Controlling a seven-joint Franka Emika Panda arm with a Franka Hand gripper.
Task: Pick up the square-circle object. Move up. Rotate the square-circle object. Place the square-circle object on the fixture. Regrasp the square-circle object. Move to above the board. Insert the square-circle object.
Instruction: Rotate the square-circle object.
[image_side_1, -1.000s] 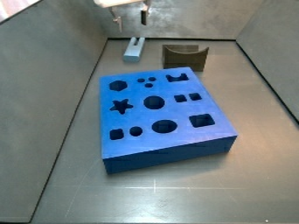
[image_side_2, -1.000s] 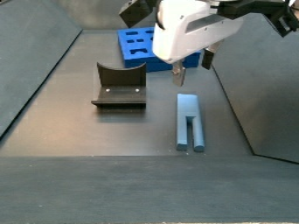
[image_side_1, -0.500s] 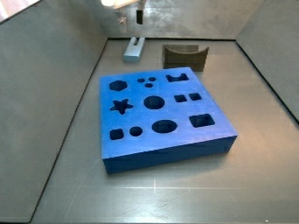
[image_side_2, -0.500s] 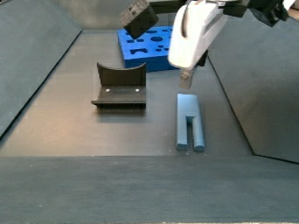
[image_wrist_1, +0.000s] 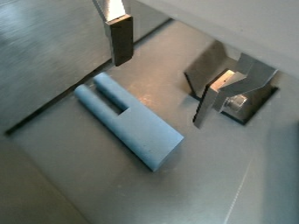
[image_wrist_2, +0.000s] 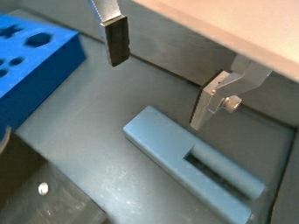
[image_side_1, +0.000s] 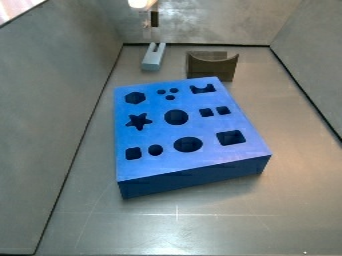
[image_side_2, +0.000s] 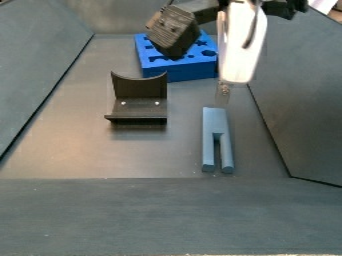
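The square-circle object (image_side_2: 217, 140) is a light grey-blue slotted peg lying flat on the floor, also seen in the side view (image_side_1: 155, 54) and in both wrist views (image_wrist_1: 128, 120) (image_wrist_2: 193, 162). My gripper (image_side_2: 225, 92) hangs above the peg's far end, open, with nothing between its fingers (image_wrist_2: 115, 44). In the wrist views the gripper (image_wrist_1: 159, 92) (image_wrist_2: 158, 94) stands clear of the peg. The dark fixture (image_side_2: 136, 97) (image_side_1: 211, 63) stands beside the peg. The blue board (image_side_1: 187, 125) (image_side_2: 174, 52) lies flat, all its cutouts open.
Grey walls enclose the floor on all sides (image_side_1: 80, 60). In a wrist view the fixture (image_wrist_1: 239, 83) is close beside the gripper's far finger, and the board's corner (image_wrist_2: 30, 57) shows at the edge of a wrist view.
The gripper has turned about its vertical axis above the peg. Peg, fixture and board have stayed put.
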